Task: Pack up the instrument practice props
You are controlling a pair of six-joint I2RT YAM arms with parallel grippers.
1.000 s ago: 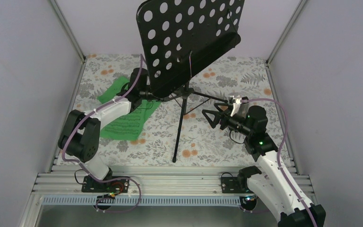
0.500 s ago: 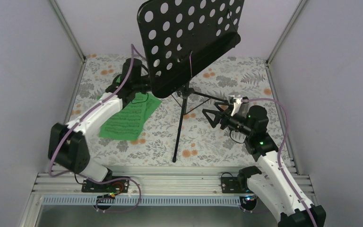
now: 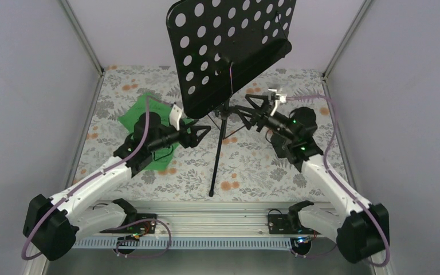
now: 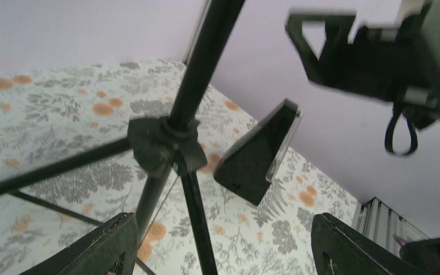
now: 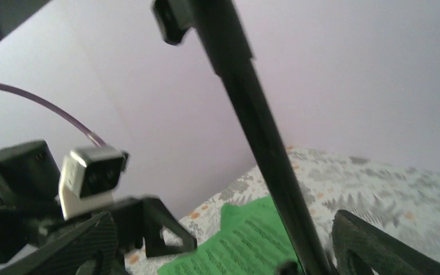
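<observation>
**Both grippers open either side of the stand pole**

The music stand (image 3: 229,51) stood upright on its tripod legs on the floral table (image 3: 275,166), hole-punched desk up top and tilted. The left gripper (image 3: 202,136) sat just left of the stand's pole, jaws apart and pointing at it. The right gripper (image 3: 245,110) sat just right of the pole, jaws also apart, facing back toward the left one. The pole was between the two grippers. No contact showed in any view.

In the left wrist view the leg hub lay ahead of the open fingers (image 4: 106,246), a bit left of centre, not between them. In the right wrist view the pole ran up between the spread fingers (image 5: 74,246) but further out, past the tips.

The green music sheets (image 3: 140,112) lay flat on the table at back left, partly under the left arm, well apart from both sets of jaws. The dark pyramid metronome (image 4: 258,152) stood on the table beyond the hub, near the right gripper, held by neither.
</observation>
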